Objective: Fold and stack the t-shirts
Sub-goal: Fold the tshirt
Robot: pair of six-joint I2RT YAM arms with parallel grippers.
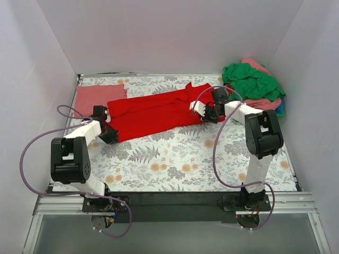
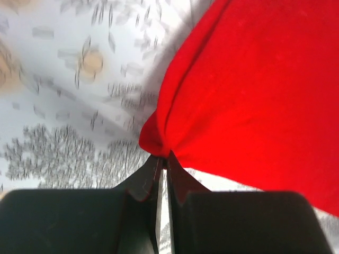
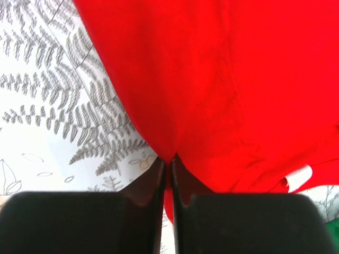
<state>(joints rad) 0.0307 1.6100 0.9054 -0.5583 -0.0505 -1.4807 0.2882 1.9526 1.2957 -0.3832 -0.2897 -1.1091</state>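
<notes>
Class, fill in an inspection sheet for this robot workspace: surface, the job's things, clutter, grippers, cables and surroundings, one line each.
Surface: a floral tablecloth covers the table.
Job's things: the red t-shirt is stretched lengthwise between the two arms. The salmon-pink t-shirt lies flat at the far left. A crumpled pile of t-shirts, green on top with pink and blue beneath, sits in the far right corner.
Clutter: nothing seen.
Grippers: the left gripper has its fingers shut on a bunched edge of the red t-shirt. The right gripper is shut on its other end.
Cables: purple cables loop loosely from each arm, none on the cloth.
Surroundings: white walls on three sides.
</notes>
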